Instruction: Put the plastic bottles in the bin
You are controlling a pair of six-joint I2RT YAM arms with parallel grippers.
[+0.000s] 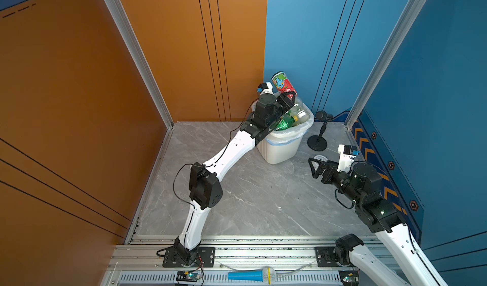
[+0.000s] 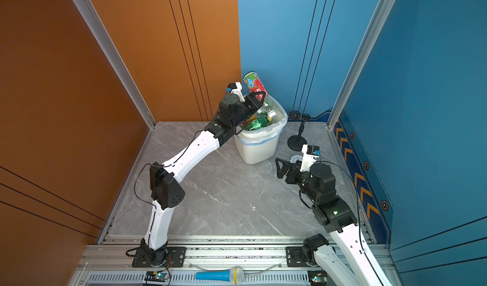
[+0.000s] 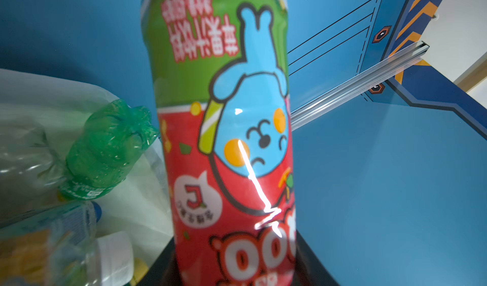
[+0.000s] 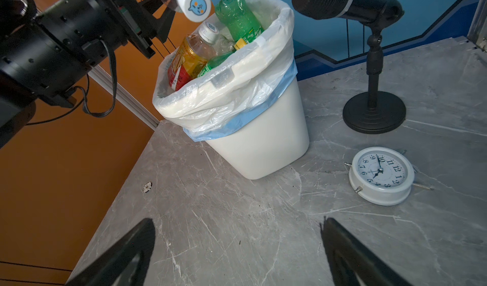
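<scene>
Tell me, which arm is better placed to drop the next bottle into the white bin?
Left. The left claw grips the red-and-green labelled plastic bottle above the white plastic bin; the right claw hangs open and empty beside it.

Links: white moulded shells on my left arm (image 1: 232, 150) and right arm (image 1: 395, 241)
Joints: black housings; elbow cover (image 1: 208, 189) carries drilled holes
Cabling: black cable (image 4: 115, 73), routed externally
Right gripper (image 1: 312, 168): black, triangular frame fingers
Base plates (image 1: 205, 253): black, silver screws
Indicator: I read a green light (image 1: 382, 212)
</scene>
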